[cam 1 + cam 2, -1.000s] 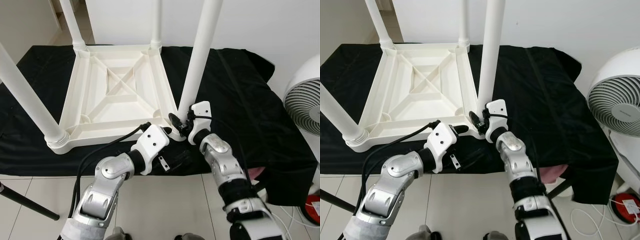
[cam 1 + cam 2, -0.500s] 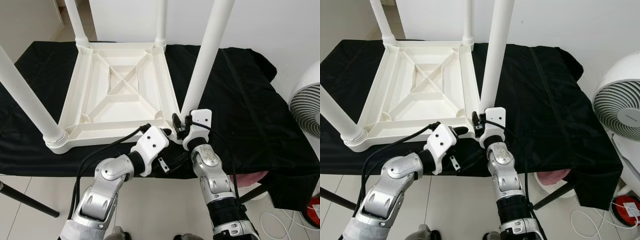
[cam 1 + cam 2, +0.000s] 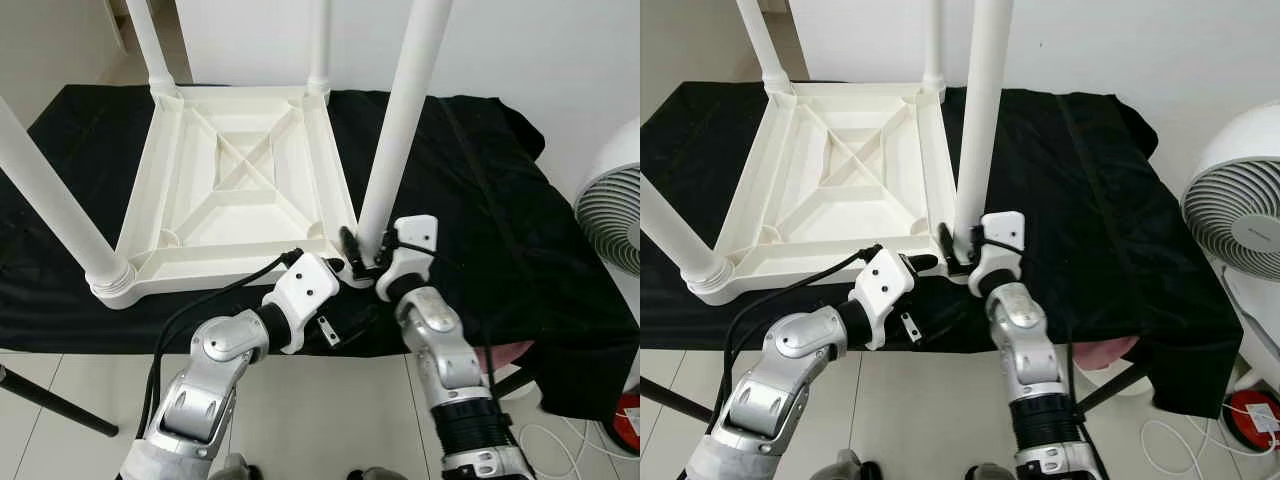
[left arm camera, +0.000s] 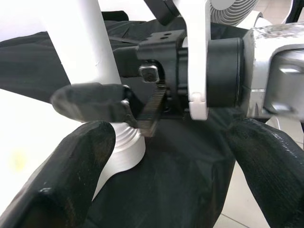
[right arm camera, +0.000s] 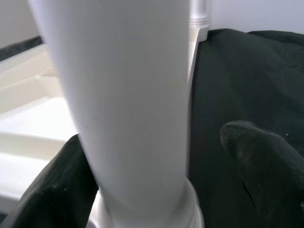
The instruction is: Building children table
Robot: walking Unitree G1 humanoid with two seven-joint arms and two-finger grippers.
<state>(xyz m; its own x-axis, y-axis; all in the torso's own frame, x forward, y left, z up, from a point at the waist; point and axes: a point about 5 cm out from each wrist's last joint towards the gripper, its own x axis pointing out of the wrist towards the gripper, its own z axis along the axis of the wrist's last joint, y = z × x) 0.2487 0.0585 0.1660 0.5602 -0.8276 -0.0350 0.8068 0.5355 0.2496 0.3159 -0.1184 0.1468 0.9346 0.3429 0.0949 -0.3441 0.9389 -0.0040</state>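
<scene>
Nearly done: all four legs stand in the upturned table top (image 3: 240, 180), w/ right gripper (image 3: 364, 262) spread around near-right leg (image 3: 400, 120), left gripper (image 3: 338, 268) spread beside, prob. final seating left.

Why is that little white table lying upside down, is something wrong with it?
Nothing looks damaged. The table lies top-down on the black cloth, four legs up. The near right leg leans slightly, with the right gripper open around its base; the left gripper is alongside.
</scene>
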